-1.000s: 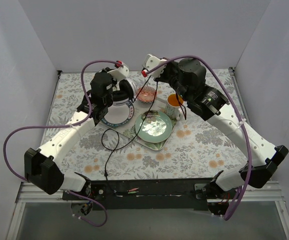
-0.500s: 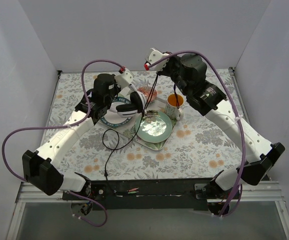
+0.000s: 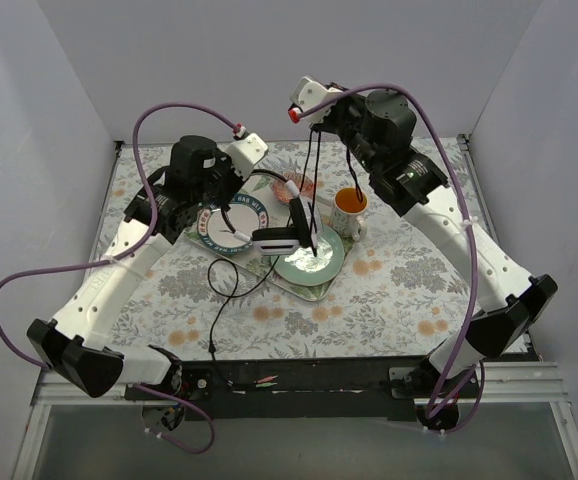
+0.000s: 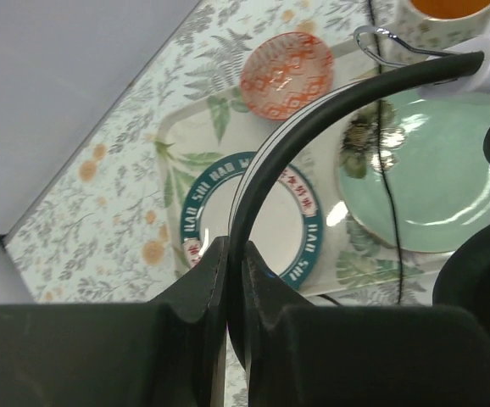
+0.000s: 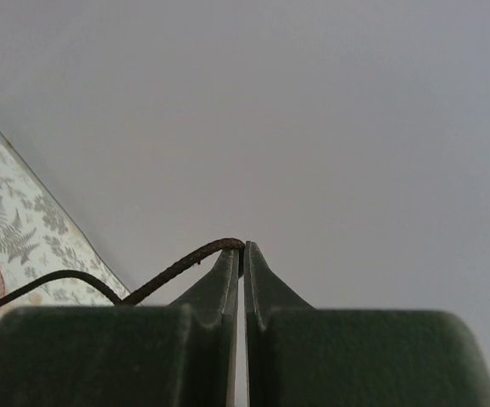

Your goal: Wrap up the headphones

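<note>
Held up off the floral-patterned worktop (image 3: pixel 399 290) by the left hand (image 4: pixel 236 253), clamped tight on the thin black headband (image 4: pixel 313 127): white-and-black over-ear headphones (image 3: pixel 277 240). Earcups hanging over the edge of a pale green round plate (image 4: pixel 431 186), beside a white plate with a teal lettered rim (image 4: pixel 283 229). Pinched in the closed right hand (image 5: pixel 242 253), raised high by the back wall: the thin black cable (image 5: pixel 177 270), dropping to the earcups, then looping across the worktop.

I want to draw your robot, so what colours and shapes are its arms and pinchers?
Both the left arm and right arm have white shells with black joints. A purple cable loops along each one. Each wrist has a white block with a small red cap. The left gripper and right gripper have dark, wedge-shaped fingers.
</note>
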Motion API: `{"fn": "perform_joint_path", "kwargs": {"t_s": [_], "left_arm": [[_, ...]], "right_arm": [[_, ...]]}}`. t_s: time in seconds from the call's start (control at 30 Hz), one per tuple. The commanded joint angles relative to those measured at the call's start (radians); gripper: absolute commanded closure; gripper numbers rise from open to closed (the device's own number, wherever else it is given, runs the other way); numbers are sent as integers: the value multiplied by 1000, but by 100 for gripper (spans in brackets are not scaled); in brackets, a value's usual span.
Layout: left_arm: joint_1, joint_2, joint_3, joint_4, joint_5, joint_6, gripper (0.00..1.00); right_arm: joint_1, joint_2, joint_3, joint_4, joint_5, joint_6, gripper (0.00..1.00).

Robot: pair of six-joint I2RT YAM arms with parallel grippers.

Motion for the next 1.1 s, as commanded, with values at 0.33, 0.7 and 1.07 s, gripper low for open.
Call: {"fn": "perform_joint_path", "kwargs": {"t_s": [0.33, 0.7, 1.07], "left_arm": [[-6, -35, 109, -75, 369, -211, 100], [-6, -25, 224, -37, 431, -420, 100], [-5, 2, 441, -58, 383, -519, 100]], "right_arm": [[-3, 144, 219, -17, -86, 233, 99], [-16, 113, 99, -115, -299, 382, 99], [-128, 14, -171, 90, -821, 560, 57]]}}
